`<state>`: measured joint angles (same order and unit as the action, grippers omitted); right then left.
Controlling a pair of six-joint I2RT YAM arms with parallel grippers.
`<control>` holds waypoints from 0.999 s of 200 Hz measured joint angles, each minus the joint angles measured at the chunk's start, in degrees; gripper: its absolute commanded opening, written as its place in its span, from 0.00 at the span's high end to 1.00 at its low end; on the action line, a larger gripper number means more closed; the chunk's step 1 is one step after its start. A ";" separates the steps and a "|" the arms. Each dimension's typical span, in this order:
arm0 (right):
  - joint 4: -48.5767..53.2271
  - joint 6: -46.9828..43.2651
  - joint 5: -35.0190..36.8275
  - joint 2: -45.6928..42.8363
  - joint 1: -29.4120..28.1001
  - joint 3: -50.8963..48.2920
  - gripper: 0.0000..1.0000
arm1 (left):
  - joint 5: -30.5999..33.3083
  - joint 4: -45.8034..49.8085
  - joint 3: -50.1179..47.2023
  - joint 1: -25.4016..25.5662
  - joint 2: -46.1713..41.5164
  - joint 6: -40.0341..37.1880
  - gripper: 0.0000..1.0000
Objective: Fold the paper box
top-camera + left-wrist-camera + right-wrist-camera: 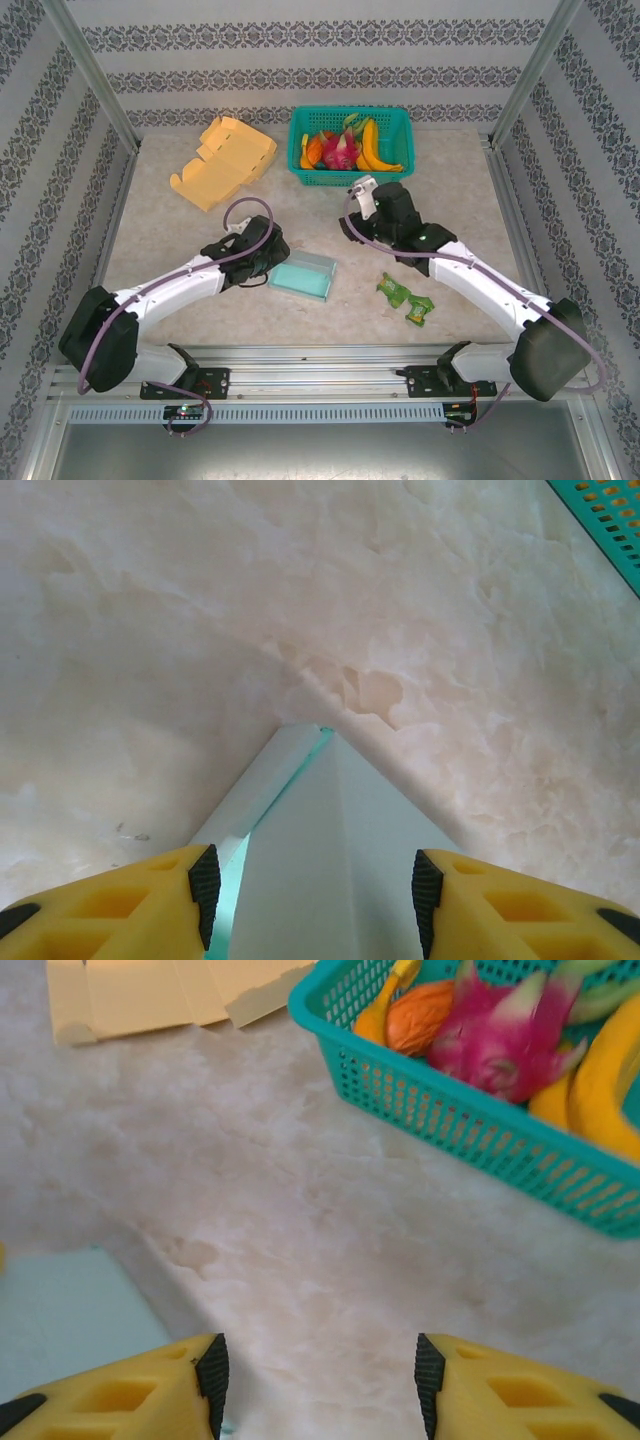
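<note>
Teal paper box (302,276), top view: open with walls raised at table (170,230) centre, 5 o'clock from yellow cardboard (222,160); folding judged well along.
Left wrist: left fingers (205,880) spread, straddling box corner.
Right wrist: right fingers (212,1375) spread, empty.

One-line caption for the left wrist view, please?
Left gripper, jaws open, poised over a corner of the pale paper box on the marble table.

left end effector (315,882) and right end effector (320,1372), jaws apart
</note>
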<state>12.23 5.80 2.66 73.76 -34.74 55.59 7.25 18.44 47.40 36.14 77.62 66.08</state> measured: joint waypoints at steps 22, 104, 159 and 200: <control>-1.42 9.79 2.97 -0.04 -4.11 -2.93 0.44 | 0.87 0.04 -0.90 0.39 -0.81 0.15 0.45; -5.33 22.08 13.40 1.95 -16.17 -10.58 0.41 | 4.59 0.28 -2.54 3.30 -1.73 0.22 0.44; -9.03 23.87 15.56 8.66 -16.81 -13.46 0.41 | 9.18 3.37 -2.93 5.97 -2.78 -0.22 0.29; -11.04 24.63 15.96 12.41 -16.81 -14.23 0.40 | 12.70 8.59 -4.81 7.43 -9.70 -1.03 0.26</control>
<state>1.19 30.44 18.61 86.17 -51.55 41.36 19.94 27.03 42.59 43.57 67.92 65.06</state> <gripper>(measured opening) 0.595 0.737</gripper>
